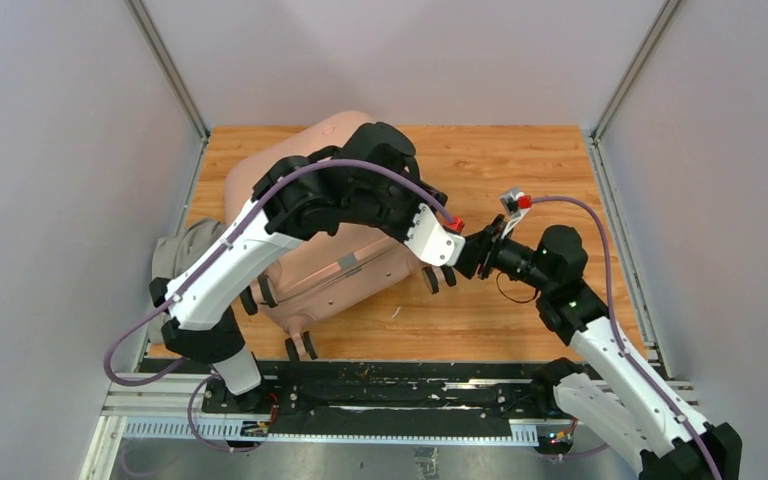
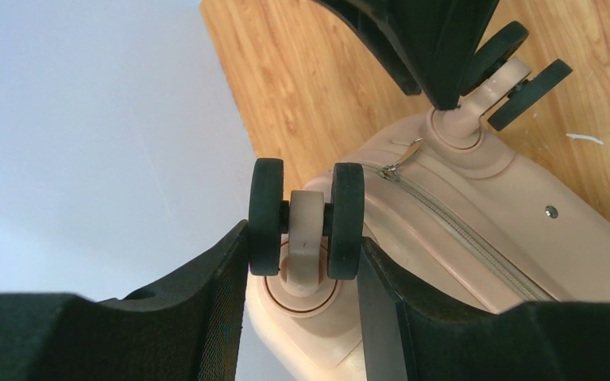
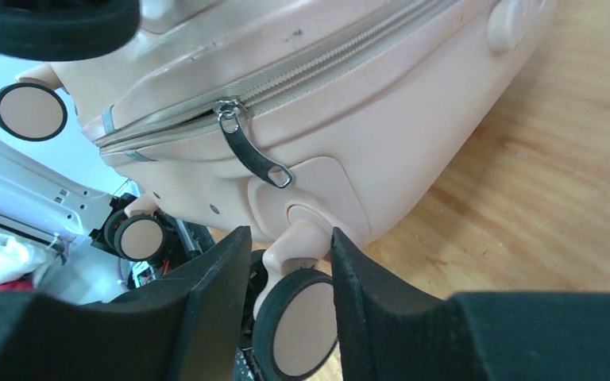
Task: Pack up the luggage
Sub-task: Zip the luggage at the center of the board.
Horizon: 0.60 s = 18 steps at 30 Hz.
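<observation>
luggage (image 1: 345, 280): lies closed on the table (image 1: 520, 160), left of centre, wheel end toward the right arm.
left claw (image 2: 303, 238): half-closed, fingers touching both tyres of 1 twin wheel (image 2: 302, 222); reads as a hold.
right claw (image 3: 290, 234): narrow, above the next wheel; cannot tell if it pinches.
step: looks like turning or shifting the closed case by its wheels, late in packing.
next: needs 2 firm grips and both arms moving together; casters swivel, so it may twist out.
top view only: whole layout, plus grey cloth (image 1: 168, 262) at the case's left edge; claw tips hidden.
both wrist views: zip pull; right wrist only: seam beside the slider looks slightly gapped.
</observation>
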Tool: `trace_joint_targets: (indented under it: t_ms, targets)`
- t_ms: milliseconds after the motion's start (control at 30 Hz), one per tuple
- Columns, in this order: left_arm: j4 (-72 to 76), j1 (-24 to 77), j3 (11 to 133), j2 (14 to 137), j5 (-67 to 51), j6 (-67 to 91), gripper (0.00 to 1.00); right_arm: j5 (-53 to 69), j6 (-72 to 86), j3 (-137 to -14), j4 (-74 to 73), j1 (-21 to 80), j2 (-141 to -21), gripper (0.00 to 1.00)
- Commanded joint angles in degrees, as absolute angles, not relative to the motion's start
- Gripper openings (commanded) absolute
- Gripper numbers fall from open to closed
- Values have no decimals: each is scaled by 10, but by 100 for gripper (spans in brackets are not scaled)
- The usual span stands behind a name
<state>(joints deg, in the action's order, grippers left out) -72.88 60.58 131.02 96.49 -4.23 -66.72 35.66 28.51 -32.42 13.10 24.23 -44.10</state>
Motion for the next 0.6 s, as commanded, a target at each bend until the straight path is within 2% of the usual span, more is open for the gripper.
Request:
trace_joint_targets:
  t_ms: [0, 133, 333, 567]
  targets:
    - [-485, 621, 1385, 851, -33, -710, 0, 334, 203, -380, 51, 250, -417, 48]
    - [-484, 630, 1388, 843, -40, -708, 0, 377, 207, -432, 72, 249, -452, 54]
    - [-483, 633, 1431, 866, -50, -688, 0, 399, 232, -466, 110, 259, -475, 56]
    - [-482, 633, 1463, 889, -52, -704, 0, 374, 181, -521, 32, 305, -484, 58]
